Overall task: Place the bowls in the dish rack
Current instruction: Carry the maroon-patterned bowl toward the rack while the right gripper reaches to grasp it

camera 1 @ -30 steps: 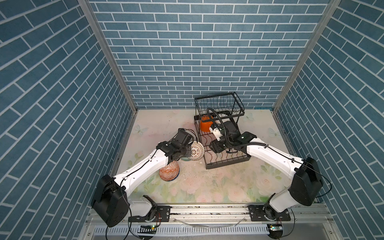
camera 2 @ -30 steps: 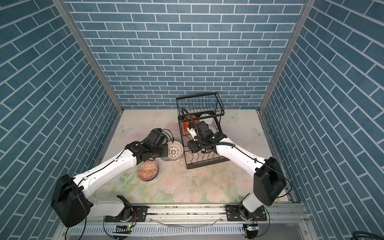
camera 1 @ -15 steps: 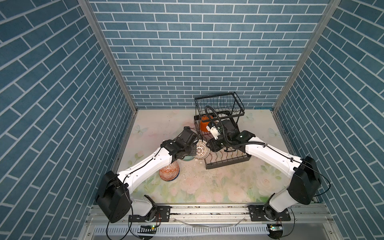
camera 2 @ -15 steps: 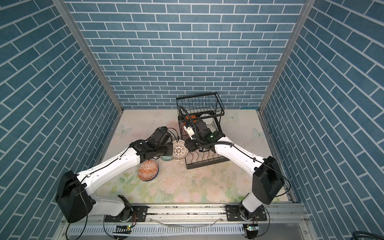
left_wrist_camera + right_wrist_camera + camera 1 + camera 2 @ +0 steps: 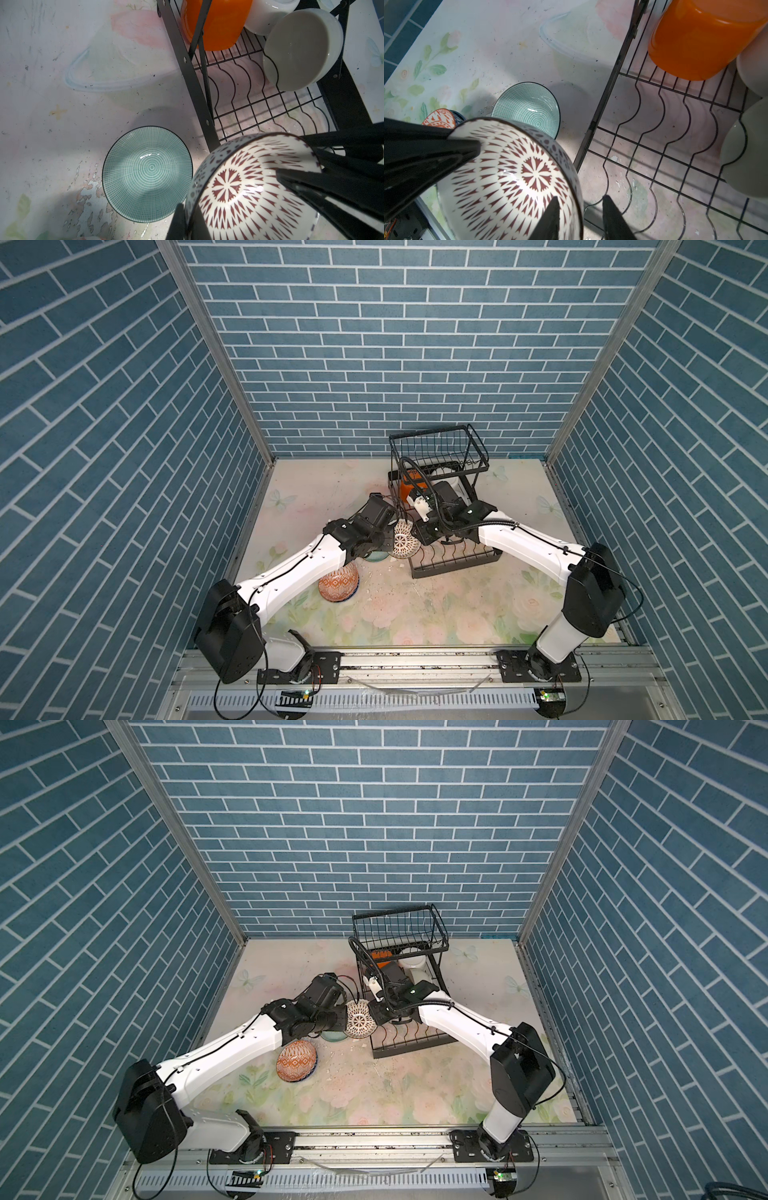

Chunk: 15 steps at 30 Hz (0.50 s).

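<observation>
A: What is held, and where?

B: The patterned bowl (image 5: 245, 187) is clamped at its rim by the left gripper (image 5: 232, 207), jaws closed on the wall. The right gripper (image 5: 579, 218) is seen straddling the opposite rim, part-open; a grip cannot be confirmed. The bowl is held just beside the dish rack (image 5: 600, 116).

A: Handling?

B: Glazed ceramic is judged stiff, slippery and breakable; the rim is the advised hold.

A: Beyond the grippers?

B: A green bowl (image 5: 146, 173) and an orange patterned bowl (image 5: 337, 583) remain on the bench (image 5: 436, 614). Farther, an orange cup (image 5: 216, 22) and pale bowls (image 5: 301, 49) are racked.
</observation>
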Tool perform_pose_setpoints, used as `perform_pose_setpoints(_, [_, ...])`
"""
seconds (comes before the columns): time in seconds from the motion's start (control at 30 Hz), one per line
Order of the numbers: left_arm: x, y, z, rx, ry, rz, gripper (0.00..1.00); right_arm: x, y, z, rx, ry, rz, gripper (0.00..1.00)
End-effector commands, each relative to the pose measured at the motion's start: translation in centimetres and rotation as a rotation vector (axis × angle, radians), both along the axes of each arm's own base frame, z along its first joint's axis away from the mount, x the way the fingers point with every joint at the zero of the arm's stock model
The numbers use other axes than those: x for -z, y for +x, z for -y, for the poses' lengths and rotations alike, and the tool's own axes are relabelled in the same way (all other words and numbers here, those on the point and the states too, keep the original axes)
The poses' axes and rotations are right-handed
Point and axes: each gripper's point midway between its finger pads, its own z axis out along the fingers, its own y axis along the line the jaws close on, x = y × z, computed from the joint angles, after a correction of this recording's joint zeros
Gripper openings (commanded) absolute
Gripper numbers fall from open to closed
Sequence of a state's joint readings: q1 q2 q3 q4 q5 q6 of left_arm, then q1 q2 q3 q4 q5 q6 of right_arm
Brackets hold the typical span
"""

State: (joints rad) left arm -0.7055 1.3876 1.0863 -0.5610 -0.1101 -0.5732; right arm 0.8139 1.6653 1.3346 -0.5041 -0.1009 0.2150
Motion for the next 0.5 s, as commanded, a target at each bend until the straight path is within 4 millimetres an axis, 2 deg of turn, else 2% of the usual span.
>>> perform_pose_setpoints(0.0, [-1.89,1.03,1.18,0.000,-0.051,0.052,0.00,-1.26,0.96,-0.37,0.041,-0.006,0.026,0.32])
perform_pose_setpoints(0.47, [-1.76,1.02,1.22,-0.004,-0.061,0.056,0.00,-1.13,1.29,-0.47,0.054,-0.030,0.046,0.02])
